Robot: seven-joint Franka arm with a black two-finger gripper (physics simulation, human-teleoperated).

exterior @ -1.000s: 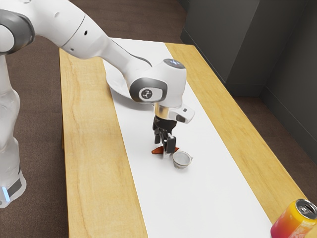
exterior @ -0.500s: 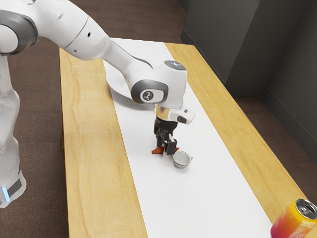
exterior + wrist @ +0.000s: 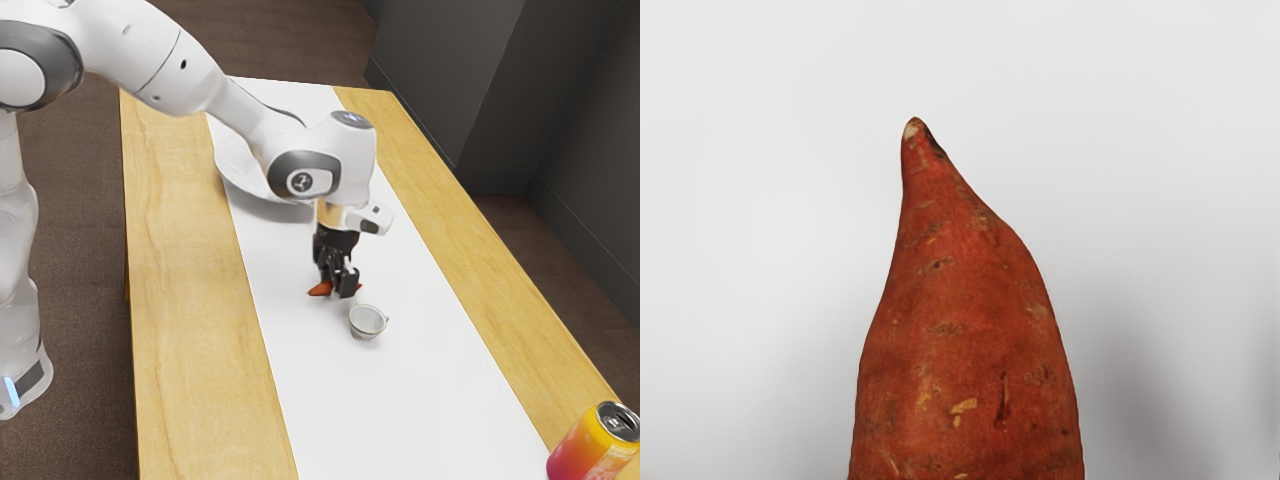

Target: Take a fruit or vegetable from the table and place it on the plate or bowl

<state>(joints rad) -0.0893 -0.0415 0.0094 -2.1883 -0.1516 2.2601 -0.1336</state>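
Note:
My black gripper [image 3: 337, 281] hangs just above the white table runner with its fingers shut on an orange-red sweet potato [image 3: 320, 289]. The pointed end of the sweet potato [image 3: 960, 350] sticks out past the fingers toward the exterior view's left, and it is lifted slightly off the runner. A white plate [image 3: 235, 165] lies farther back on the runner, partly hidden behind my arm. Just in front of the gripper stands a small metal bowl [image 3: 367, 321].
An orange and yellow drink can [image 3: 594, 445] stands at the table's near right corner. The runner [image 3: 400, 400] covers the table's middle, with bare wood strips [image 3: 180, 330] on both sides. Dark cabinets stand beyond the table's right edge.
My hand has risen a little, lifting the sweet potato off the runner. The metal bowl and the can have stayed put.

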